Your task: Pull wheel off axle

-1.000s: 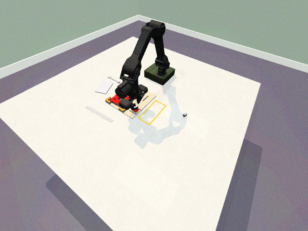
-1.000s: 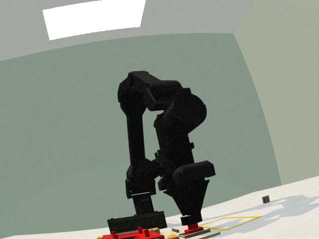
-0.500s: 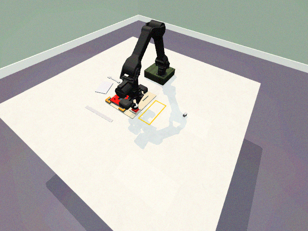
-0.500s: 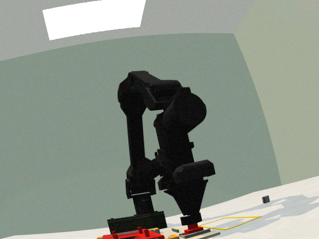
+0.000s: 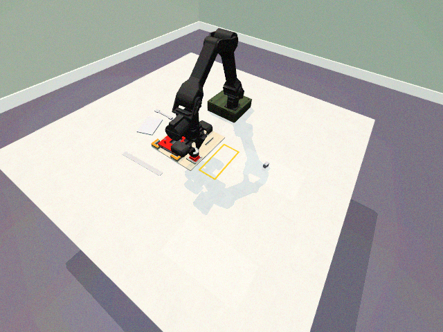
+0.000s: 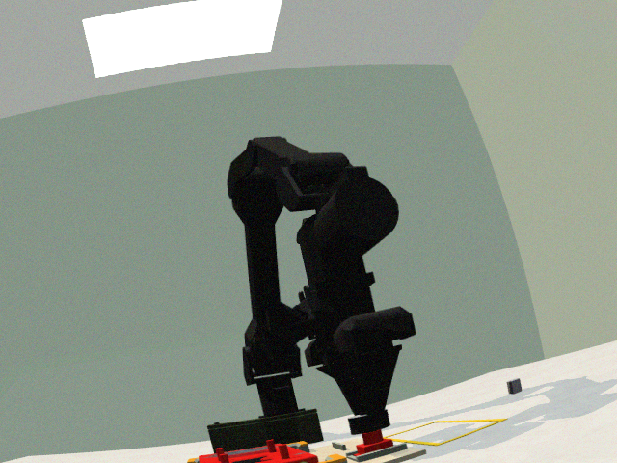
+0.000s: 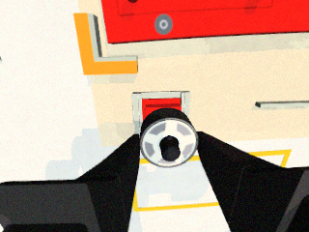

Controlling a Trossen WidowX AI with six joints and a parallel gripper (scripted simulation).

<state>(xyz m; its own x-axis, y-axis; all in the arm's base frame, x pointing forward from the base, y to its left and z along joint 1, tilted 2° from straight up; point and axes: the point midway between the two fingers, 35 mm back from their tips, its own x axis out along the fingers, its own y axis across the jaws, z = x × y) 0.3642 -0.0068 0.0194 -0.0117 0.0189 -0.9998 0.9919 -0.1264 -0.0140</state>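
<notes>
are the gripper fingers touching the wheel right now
Touching. In the wrist view both dark fingers press against opposite sides of the wheel with no gap showing; the gripper is shut on it, still over the red mount.

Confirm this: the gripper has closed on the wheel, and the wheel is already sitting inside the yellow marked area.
Wrong in one respect. The gripper is closed on the wheel, but the wheel is not inside the yellow marked area. The wrist view shows it on the axle above the red mount, with the yellow outline beside it; the exterior view agrees.
</notes>
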